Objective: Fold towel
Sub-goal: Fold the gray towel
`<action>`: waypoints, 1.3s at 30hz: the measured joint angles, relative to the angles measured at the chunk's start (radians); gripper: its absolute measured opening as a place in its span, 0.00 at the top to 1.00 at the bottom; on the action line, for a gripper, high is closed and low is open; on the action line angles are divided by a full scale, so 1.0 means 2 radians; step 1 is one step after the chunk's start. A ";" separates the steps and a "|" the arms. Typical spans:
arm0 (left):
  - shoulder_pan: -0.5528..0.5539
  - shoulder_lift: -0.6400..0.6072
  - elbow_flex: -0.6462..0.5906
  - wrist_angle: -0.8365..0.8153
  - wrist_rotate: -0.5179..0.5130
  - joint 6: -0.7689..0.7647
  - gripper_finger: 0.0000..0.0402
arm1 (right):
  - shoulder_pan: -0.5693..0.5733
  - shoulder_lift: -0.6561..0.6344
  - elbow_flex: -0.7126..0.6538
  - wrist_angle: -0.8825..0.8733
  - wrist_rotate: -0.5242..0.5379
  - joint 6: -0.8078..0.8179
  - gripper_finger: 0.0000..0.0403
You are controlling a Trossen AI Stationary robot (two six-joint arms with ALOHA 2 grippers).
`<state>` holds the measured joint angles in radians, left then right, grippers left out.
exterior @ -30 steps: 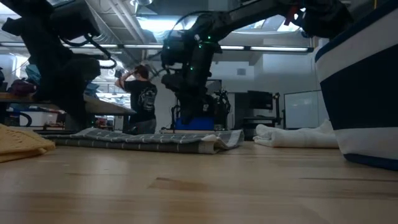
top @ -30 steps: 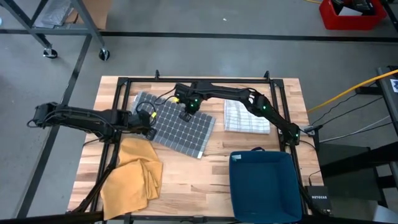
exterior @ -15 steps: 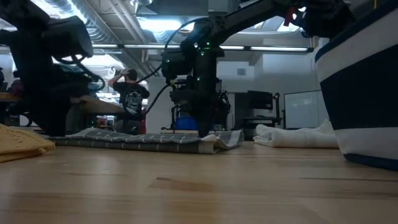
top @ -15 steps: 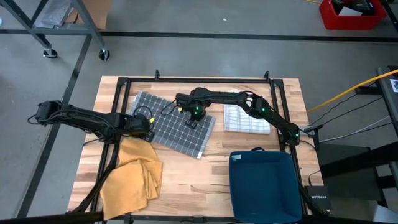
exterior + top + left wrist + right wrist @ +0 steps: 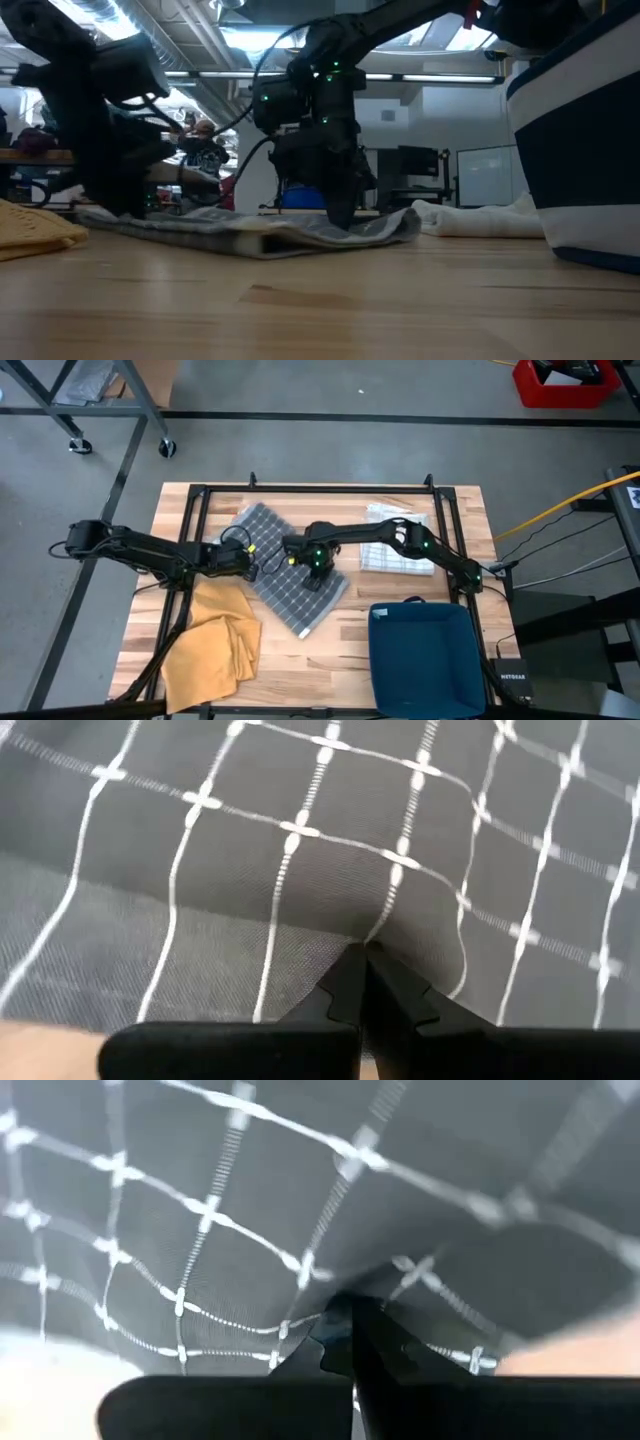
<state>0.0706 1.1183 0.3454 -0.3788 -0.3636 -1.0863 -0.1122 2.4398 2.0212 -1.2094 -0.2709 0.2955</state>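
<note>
A grey towel with white checks (image 5: 292, 575) lies flat and askew on the wooden table (image 5: 400, 500); in the low view the grey towel (image 5: 250, 232) shows a doubled near edge. My left gripper (image 5: 248, 566) is shut with its tips on the towel's left edge. My right gripper (image 5: 316, 576) is shut and points down on the towel's middle right part. In the low view my right gripper (image 5: 340, 222) stands on the cloth. My left gripper presses its shut fingertips (image 5: 362, 960) on the towel near its left edge (image 5: 300, 935), slanting down from the table's left. The cloth puckers around the tips; whether any lies between them I cannot tell. My right gripper presses its shut fingertips (image 5: 348, 1325) down on the towel's top layer (image 5: 250, 1270) from above. The towel lies on the table beneath them.
A rumpled yellow cloth (image 5: 215, 640) lies near left, close to the towel. A folded white towel (image 5: 395, 546) rests at the far right. A dark blue bin (image 5: 425, 650) stands near right. Black frame rails (image 5: 190, 530) run along the table's sides.
My right gripper has gone toward the near edge and down onto the towel. My left gripper has sunk onto the towel's left edge. The towel has turned about on the table: its right end has swung toward the near edge.
</note>
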 joint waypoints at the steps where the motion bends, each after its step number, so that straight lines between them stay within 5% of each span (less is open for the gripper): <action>1: 0.004 0.008 0.000 0.018 0.000 0.005 1.00 | 0.006 0.000 0.000 0.000 -0.012 0.001 1.00; 9: 0.027 0.079 0.001 0.140 0.022 0.056 1.00 | 0.049 0.002 -0.001 0.001 -0.040 0.009 1.00; 28: 0.113 0.067 0.012 0.167 -0.024 0.199 1.00 | 0.056 0.002 0.066 -0.014 -0.010 0.018 1.00; 35: 0.112 0.017 0.054 0.169 0.016 0.297 1.00 | 0.048 0.000 0.132 -0.093 0.049 -0.054 1.00; 39: 0.112 -0.031 0.066 0.164 0.088 0.375 1.00 | 0.046 -0.001 0.168 -0.135 0.069 -0.132 1.00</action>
<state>0.2947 1.0573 0.4770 -0.0514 -0.1879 -0.3355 -0.0212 2.4371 2.3568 -1.4785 -0.1334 0.0318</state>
